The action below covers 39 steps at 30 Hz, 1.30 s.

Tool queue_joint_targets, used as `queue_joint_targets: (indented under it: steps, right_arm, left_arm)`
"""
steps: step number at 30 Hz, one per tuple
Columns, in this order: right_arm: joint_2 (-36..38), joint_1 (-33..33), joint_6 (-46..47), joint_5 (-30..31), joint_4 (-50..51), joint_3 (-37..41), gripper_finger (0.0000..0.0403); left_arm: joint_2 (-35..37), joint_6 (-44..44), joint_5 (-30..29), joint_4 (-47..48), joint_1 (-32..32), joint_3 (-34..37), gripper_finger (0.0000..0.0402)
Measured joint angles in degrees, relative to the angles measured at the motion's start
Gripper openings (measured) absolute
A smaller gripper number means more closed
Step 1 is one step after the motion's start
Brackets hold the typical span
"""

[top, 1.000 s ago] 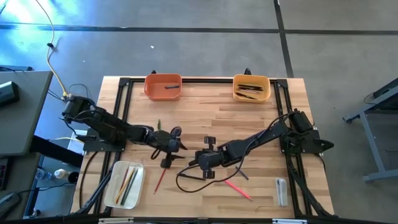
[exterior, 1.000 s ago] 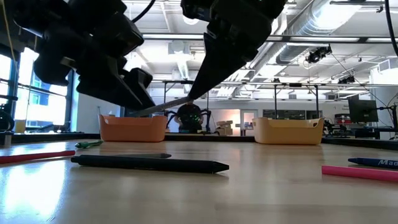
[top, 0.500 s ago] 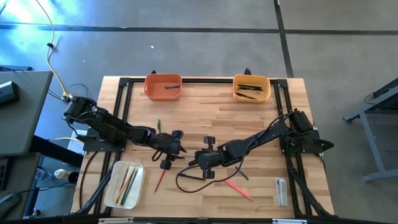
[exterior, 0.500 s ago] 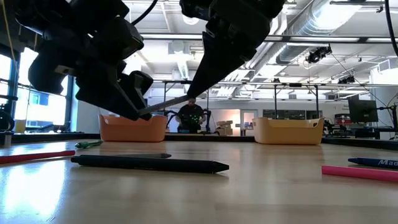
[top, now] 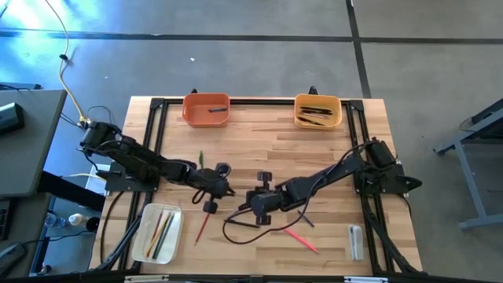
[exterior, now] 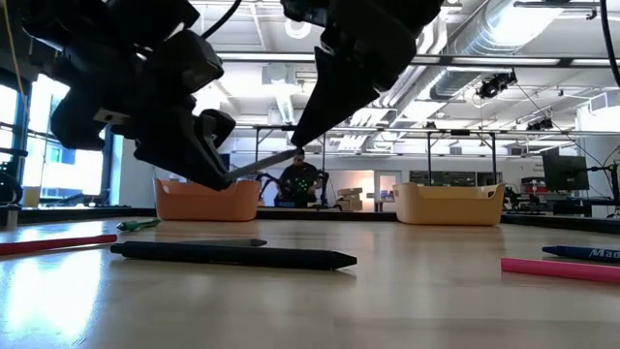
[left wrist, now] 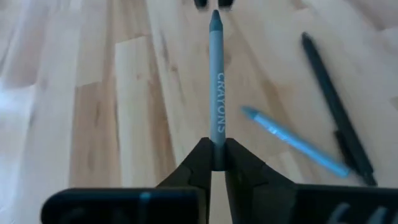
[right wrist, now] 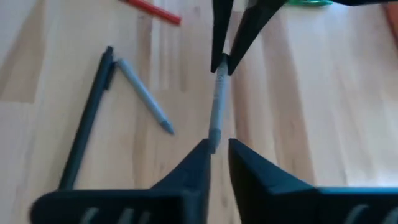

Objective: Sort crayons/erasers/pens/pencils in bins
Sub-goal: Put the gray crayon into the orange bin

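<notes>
Since earlier, left tool has clamped onto grey crayon; right tool stands narrowly parted around its other end, mid-tabletop.

Left hand pinches grey crayon above table.

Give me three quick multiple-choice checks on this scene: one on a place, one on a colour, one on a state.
1. Where is the white bin?
A. On the left arm's side, at the table edge opposite the orange bin and yellow-orange bin
B. Between those two bins
C. On the right arm's side

2. What colour is the crayon in the left gripper?
A. Red
B. Grey-blue
C. Yellow

3. How is the left gripper?
A. Open over bare wood
B. Shut on the crayon
C. Shut on a pen

Answers: 1 A, the high view shows it there; 2 B, the left wrist view shows its colour; 3 B, its fingers pinch the crayon's end.
</notes>
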<state>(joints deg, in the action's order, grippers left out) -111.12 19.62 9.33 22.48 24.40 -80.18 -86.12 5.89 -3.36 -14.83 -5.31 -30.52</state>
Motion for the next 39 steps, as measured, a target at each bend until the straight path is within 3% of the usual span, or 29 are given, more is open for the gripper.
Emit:
queue_joint_targets:
  steps: [8, 12, 15, 18, 23, 28, 32, 39]
  right_arm:
    - [7.85, 2.69, -2.34, 7.31, 2.69, 0.0, 0.015]
    - [13.98, 4.48, -1.79, 12.41, 10.59, -0.07, 0.0167]
    - [17.96, 5.37, -2.79, 17.71, 18.3, 1.63, 0.0142]
    - [22.71, 4.13, -1.18, 19.01, 21.93, 7.26, 0.0095]
    - [32.75, -0.92, 0.4, 16.94, 15.0, 21.25, 0.001]
    - [40.98, -6.1, -5.94, 10.95, -3.19, 34.29, 0.0023]
    - [43.8, -8.1, -11.24, 6.88, -14.53, 40.43, 0.0012]
    - [44.16, -8.87, -13.33, 5.25, -18.38, 42.27, 0.0005]
  left_arm:
    - [4.83, -0.63, -5.73, 11.82, 1.52, -3.19, 0.001]
    - [8.52, -1.78, -13.85, 21.56, 3.81, -6.33, 0.0009]
    - [11.37, -3.13, -21.36, 31.05, 7.22, -8.91, 0.0009]
    - [13.48, -3.76, -26.62, 38.2, 13.27, -11.39, 0.0008]
    - [13.69, -3.01, -25.22, 46.02, 26.88, -16.15, 0.0008]
    - [8.52, 2.0, -21.82, 49.53, 39.89, -22.21, 0.0008]
    - [2.21, 5.36, -17.68, 51.27, 47.09, -26.87, 0.0008]
    - [-9.08, 8.24, -16.5, 55.13, 52.69, -34.03, 0.0008]
